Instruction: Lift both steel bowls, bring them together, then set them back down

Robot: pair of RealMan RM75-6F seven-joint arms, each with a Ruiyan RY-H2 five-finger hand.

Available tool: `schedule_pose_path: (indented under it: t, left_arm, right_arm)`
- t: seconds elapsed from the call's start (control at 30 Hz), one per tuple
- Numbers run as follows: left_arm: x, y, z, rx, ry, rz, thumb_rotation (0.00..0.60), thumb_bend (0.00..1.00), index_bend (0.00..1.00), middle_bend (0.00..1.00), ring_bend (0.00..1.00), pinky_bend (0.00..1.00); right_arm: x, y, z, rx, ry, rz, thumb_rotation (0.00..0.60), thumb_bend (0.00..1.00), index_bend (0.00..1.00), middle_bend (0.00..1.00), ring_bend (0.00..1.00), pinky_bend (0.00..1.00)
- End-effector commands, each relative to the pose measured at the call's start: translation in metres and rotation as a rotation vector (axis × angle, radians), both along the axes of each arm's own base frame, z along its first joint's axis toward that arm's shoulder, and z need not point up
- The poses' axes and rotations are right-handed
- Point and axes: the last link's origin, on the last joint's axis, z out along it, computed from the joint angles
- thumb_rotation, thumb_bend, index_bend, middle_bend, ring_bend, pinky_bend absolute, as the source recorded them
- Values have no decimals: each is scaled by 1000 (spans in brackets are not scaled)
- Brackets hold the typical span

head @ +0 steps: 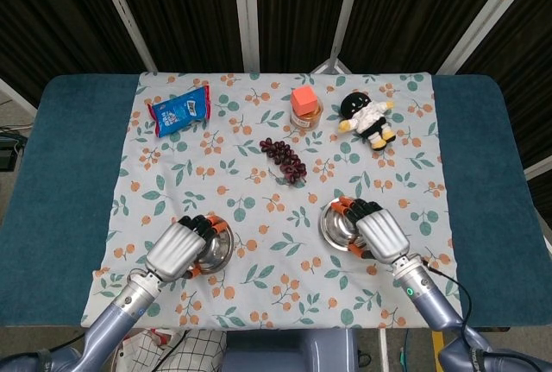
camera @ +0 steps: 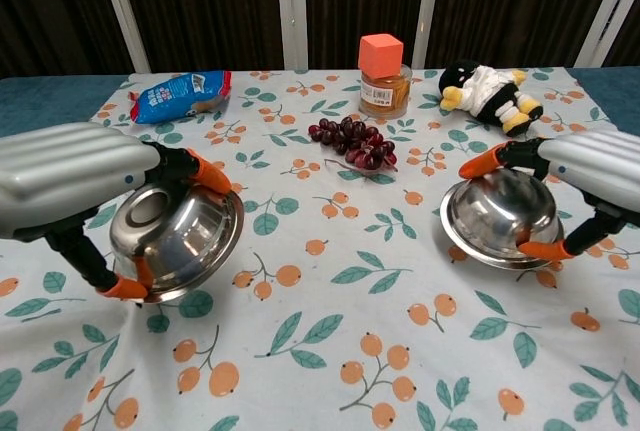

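Two steel bowls are held well apart just above the bench's floral cloth (head: 285, 173) in the head view: left hand (head: 177, 249) grips the left bowl (head: 216, 251), right hand (head: 379, 232) grips the right bowl (head: 338, 227). Chest view: both bowls tilt inward, orange fingertips (camera: 213, 177) hooked over the rims.

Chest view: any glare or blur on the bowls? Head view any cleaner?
Chest view: sharp, no motion blur; left bowl and right bowl mirror the hands and cloth, with only soft highlights, no blown-out glare. Head view: even light, but both bowls are small and partly covered by the left hand and right hand.
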Motion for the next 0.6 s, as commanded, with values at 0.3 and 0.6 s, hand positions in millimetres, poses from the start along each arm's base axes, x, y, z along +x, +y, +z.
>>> schedule_pose_path:
  t: [0.3, 0.6]
  left_arm:
    - [-15, 13, -23, 80, 136, 10, 600, 193, 166, 235, 217, 189]
    - [-16, 11, -27, 79, 225, 62, 600, 71, 19, 132, 110, 149]
  right_arm:
    - [9, 13, -16, 131, -103, -28, 600, 467, 50, 255, 433, 757]
    - [18, 20, -9, 261, -165, -130, 504, 433, 0, 0, 103, 527]
